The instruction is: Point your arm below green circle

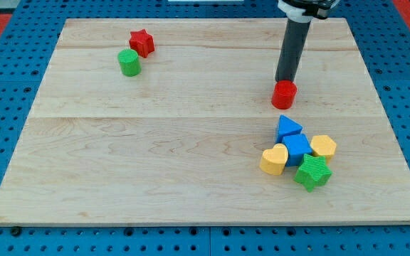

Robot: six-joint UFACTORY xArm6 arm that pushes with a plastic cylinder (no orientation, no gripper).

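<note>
The green circle block (129, 62) stands near the view's top left of the wooden board (155, 156), with a red star block (142, 43) touching it at its upper right. My tip (285, 80) is far to the view's right of the green circle, right behind a small red block (285, 94) and touching or almost touching it.
A cluster sits at the view's lower right: a blue triangle (288, 127), a blue block (297, 147), a yellow heart (274, 159), a yellow block (323, 146) and a green star (312, 173). The board lies on a blue pegboard.
</note>
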